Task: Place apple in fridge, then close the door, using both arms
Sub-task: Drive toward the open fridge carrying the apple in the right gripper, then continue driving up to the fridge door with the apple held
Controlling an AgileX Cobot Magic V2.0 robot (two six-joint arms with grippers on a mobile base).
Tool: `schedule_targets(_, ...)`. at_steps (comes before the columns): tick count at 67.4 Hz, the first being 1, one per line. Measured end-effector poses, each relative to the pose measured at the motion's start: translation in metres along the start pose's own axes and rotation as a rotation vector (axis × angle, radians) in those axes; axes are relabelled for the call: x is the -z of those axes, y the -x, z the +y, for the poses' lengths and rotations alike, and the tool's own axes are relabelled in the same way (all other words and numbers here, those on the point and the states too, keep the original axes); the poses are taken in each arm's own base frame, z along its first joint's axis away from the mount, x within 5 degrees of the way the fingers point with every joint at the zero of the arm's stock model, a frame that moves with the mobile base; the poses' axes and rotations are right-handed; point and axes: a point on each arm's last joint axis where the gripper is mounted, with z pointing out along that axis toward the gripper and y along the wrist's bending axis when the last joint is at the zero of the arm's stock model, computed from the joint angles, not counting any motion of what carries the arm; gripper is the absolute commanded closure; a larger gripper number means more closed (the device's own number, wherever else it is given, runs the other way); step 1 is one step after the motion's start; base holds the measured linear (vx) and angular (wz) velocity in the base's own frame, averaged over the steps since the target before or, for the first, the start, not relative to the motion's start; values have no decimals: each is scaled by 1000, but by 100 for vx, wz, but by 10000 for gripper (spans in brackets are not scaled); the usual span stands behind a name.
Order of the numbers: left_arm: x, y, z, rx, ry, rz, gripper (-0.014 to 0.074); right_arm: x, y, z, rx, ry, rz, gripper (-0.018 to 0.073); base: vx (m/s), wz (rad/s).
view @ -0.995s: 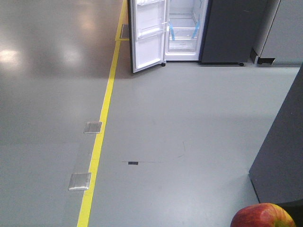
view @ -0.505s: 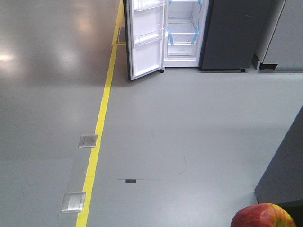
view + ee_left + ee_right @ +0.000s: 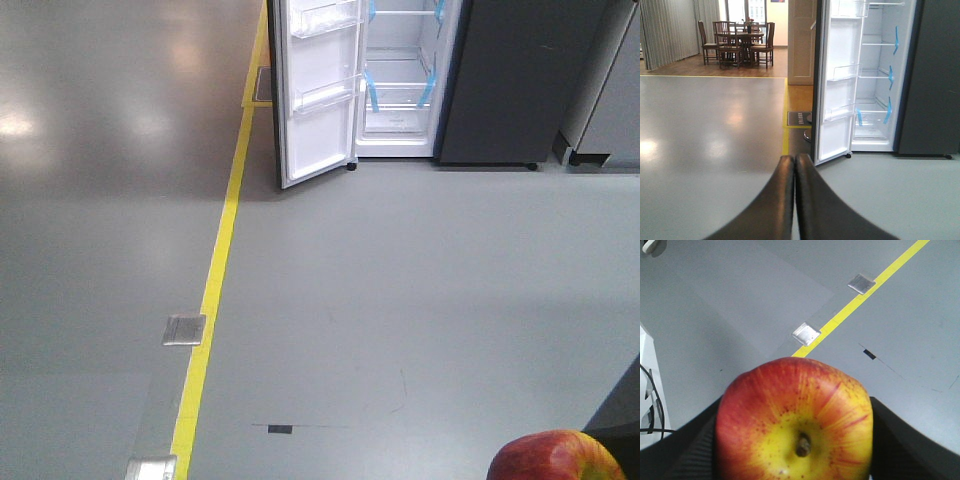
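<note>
The red and yellow apple [image 3: 795, 422] fills the right wrist view, stem towards the camera, with my right gripper [image 3: 796, 440] shut on its two sides. Its top also shows at the bottom right as the apple [image 3: 555, 457] in the front view. The fridge [image 3: 405, 75] stands open at the far end of the floor, white inside with blue tape strips. Its door [image 3: 318, 90] is swung out to the left, the white bins facing me. In the left wrist view the fridge [image 3: 875, 85] and door [image 3: 837, 90] lie ahead. My left gripper [image 3: 794, 165] is shut on nothing.
A yellow floor line [image 3: 215, 280] runs towards the fridge, with metal floor plates [image 3: 184, 329] beside it. A dark cabinet corner [image 3: 620, 415] stands at the right. A table and chairs [image 3: 737, 42] stand far back left. Grey cabinets [image 3: 605, 80] flank the fridge on the right.
The view has moved forward over the floor: the fridge and its door appear larger and nearer, and the floor plates and black mark slid down. The apple stays in the right gripper.
</note>
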Motion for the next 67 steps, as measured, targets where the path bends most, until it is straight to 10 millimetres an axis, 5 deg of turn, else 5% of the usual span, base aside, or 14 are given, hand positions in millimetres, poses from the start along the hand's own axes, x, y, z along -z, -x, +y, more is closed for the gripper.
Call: schedule_targets(67, 0, 0, 0, 0, 0, 0, 601, 0, 0, 0, 0, 0, -1, 391, 24, -2)
